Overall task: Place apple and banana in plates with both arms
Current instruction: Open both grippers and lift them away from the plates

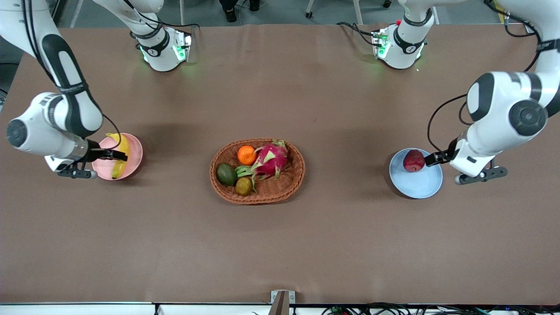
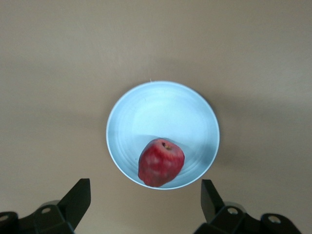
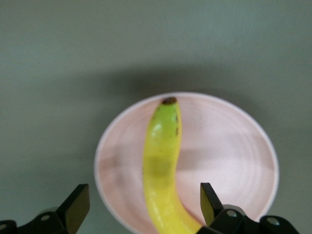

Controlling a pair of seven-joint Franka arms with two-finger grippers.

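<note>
The dark red apple (image 1: 413,160) (image 2: 161,162) lies in the light blue plate (image 1: 418,186) (image 2: 161,112), toward the left arm's end of the table. My left gripper (image 1: 431,158) (image 2: 145,189) hangs open high above the plate and the apple, holding nothing. At the right arm's end, the yellow banana (image 1: 121,156) (image 3: 162,165) rests lengthwise in the pale pink plate (image 1: 134,151) (image 3: 229,151). Over it my right gripper (image 1: 114,154) (image 3: 145,195) is open, its fingers wide on either side of the banana and apart from it.
An oval brown wicker basket (image 1: 258,199) stands mid-table between the plates. It holds a pink dragon fruit (image 1: 271,159), an orange (image 1: 246,155), an avocado (image 1: 226,174) and a kiwi (image 1: 243,186). Bare brown tabletop surrounds all three.
</note>
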